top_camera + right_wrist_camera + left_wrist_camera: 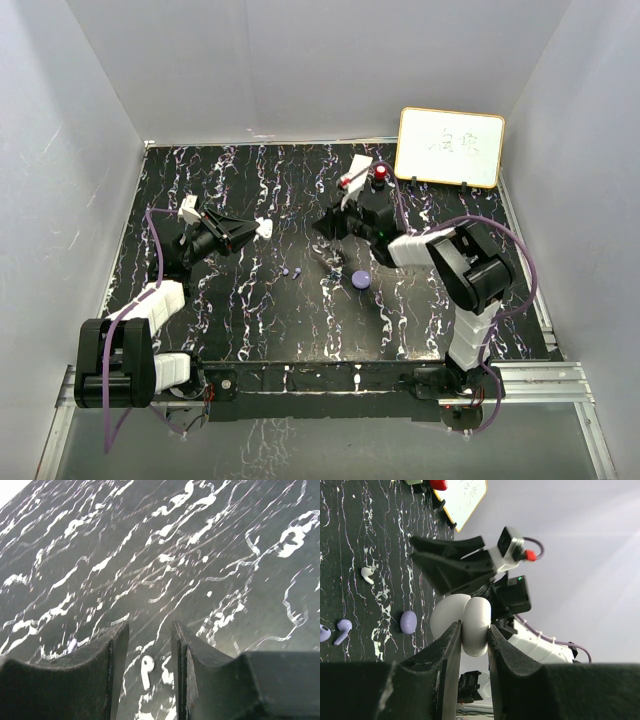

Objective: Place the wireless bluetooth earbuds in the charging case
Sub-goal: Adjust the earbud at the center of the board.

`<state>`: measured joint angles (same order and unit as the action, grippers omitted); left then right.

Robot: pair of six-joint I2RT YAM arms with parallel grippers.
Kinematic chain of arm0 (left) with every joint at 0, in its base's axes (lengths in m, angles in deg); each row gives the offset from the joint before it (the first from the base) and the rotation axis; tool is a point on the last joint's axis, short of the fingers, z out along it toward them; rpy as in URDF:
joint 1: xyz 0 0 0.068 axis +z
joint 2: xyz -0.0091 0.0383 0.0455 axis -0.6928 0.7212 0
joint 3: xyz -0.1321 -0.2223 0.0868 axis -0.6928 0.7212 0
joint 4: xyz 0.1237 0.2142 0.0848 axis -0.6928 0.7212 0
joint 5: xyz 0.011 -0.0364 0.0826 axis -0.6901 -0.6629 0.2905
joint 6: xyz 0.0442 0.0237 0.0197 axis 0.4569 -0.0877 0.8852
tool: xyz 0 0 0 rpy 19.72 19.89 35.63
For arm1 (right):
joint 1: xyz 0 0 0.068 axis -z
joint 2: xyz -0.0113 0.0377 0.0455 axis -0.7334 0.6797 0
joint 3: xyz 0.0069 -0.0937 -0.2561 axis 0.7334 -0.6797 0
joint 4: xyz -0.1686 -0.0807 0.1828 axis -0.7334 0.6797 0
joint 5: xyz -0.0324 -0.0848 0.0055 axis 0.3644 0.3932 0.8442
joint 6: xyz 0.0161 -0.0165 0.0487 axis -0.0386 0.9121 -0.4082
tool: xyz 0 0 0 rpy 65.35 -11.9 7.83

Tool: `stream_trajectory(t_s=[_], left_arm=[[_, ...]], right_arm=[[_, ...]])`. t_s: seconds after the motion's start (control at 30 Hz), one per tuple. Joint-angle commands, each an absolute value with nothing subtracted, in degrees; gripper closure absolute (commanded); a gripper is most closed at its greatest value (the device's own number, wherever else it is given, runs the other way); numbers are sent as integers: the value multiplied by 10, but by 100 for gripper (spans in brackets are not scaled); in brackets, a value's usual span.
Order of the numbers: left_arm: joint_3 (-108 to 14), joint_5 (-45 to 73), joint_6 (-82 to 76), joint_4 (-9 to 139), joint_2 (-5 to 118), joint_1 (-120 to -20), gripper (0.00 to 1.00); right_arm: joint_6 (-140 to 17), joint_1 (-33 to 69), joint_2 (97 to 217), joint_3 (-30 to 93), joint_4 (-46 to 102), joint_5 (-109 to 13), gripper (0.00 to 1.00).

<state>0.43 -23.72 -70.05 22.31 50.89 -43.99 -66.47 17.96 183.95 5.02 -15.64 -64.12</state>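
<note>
White walls [300, 60], black marbled table [250, 320] — left pincer [475, 630] clenches white case [451, 616], right pincer [150, 630] parted over white earbud [146, 669].

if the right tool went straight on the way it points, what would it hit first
Likely the table, with the white earbud framed by the right tool; depth is unclear, so whether it would land on the earbud or miss it can't be told.

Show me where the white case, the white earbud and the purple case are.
white case [476, 624]: left wrist view, on its rounded shell.
white earbud [146, 671]: right wrist view, middle of its body.
purple case [361, 279]: top external view, middle of its top surface.
</note>
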Motion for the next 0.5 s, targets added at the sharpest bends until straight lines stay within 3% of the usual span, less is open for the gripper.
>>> stream_trajectory(t_s=[0.0,0.17,0.47], left_arm=[[-8,-243,-700,215,507,-442,100],[-5,-242,-702,213,505,-441,100],[1,-241,-703,213,499,-441,100]], right_arm=[[-647,165,1807,166,65,-555,64],[-641,138,1838,278,262,-493,71],[-675,78,1866,354,411,-416,65]])
